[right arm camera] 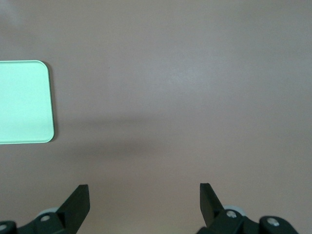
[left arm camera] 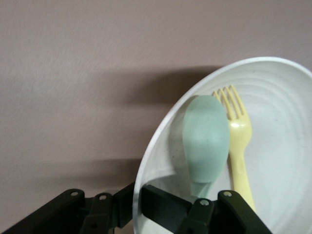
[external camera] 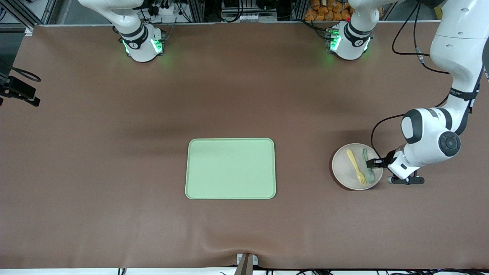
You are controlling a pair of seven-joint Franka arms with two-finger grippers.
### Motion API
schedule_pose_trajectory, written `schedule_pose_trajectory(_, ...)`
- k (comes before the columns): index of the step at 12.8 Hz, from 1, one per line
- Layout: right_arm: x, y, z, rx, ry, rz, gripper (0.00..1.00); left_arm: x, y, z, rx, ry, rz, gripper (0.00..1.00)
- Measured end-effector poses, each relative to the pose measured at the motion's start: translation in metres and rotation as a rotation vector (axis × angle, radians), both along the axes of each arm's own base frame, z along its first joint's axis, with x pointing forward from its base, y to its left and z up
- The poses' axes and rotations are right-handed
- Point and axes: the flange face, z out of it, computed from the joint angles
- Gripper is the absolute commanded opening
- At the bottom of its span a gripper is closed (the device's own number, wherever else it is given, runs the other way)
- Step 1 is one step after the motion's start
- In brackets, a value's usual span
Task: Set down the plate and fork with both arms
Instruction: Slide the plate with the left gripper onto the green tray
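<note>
Left gripper [external camera: 375,163] clamped on plate [external camera: 349,173] rim, fingertips partly hidden | fork [external camera: 356,164] and spoon [external camera: 368,167] lie on plate | plate toward left arm's end from tray [external camera: 230,168] | right gripper [right arm camera: 145,202] spread apart over bare table [external camera: 114,152]

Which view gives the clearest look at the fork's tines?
The left wrist view: the fork lies in the plate beside the spoon, tines plainly separated. The front view shows the whole fork, but small. The right wrist view misses it, showing only table and tray.
</note>
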Motion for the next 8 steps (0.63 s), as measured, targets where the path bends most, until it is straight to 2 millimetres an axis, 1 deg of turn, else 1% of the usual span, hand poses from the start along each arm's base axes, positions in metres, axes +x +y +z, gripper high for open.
schedule_pose_trajectory(2,0.000,0.000,0.000,0.000,0.000,0.000,1.00,0.006,-0.010,0.015,-0.039,-0.025,0.020,0.00)
schedule_pose_trajectory(5,0.000,0.000,0.000,0.000,0.000,0.000,1.00,0.016,-0.030,0.030,-0.107,-0.054,0.044,0.00)
schedule_pose_trajectory(7,0.000,0.000,0.000,0.000,0.000,-0.001,1.00,0.026,-0.049,0.047,-0.176,-0.084,0.067,0.00)
schedule_pose_trajectory(8,0.000,0.000,0.000,0.000,0.001,-0.001,1.00,0.032,-0.061,0.058,-0.215,-0.102,0.076,0.00)
